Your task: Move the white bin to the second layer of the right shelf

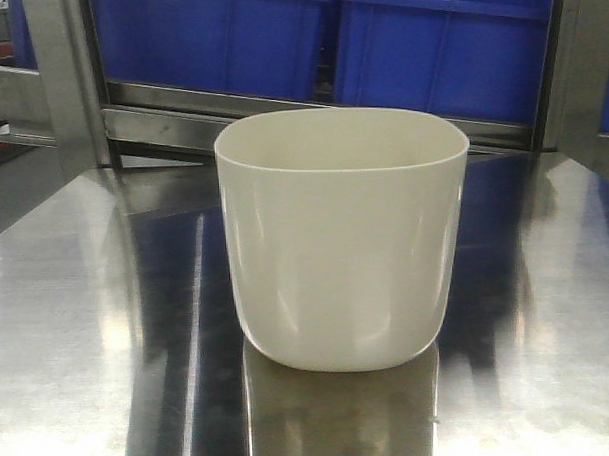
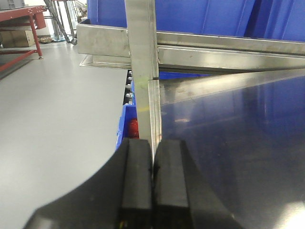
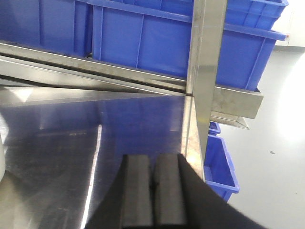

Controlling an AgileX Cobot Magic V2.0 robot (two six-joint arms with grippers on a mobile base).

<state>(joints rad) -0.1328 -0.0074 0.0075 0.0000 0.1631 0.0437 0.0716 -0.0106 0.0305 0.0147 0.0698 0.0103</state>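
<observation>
Blue crates (image 1: 429, 54) sit on a steel rack (image 1: 180, 100) at the far side; grey floor (image 2: 52, 119), red-framed bench (image 2: 21, 13) far left.

You will find no text, label, brand, number or sign that can be read in any view: the white bin (image 1: 336, 257), the blue crates (image 1: 438, 53) and the steel trolley shelf (image 1: 88, 326) show plain surfaces.

Warehouse or factory storeroom. Steel rack (image 1: 70, 96) loaded with blue crates (image 1: 448, 53). Roller rails (image 2: 128, 93) low in the rack. Polished steel worktop (image 1: 77, 316) just in front of rack. Bare grey floor (image 2: 52, 124) beside rack, red bench (image 2: 21, 16) far beyond its left end.
</observation>
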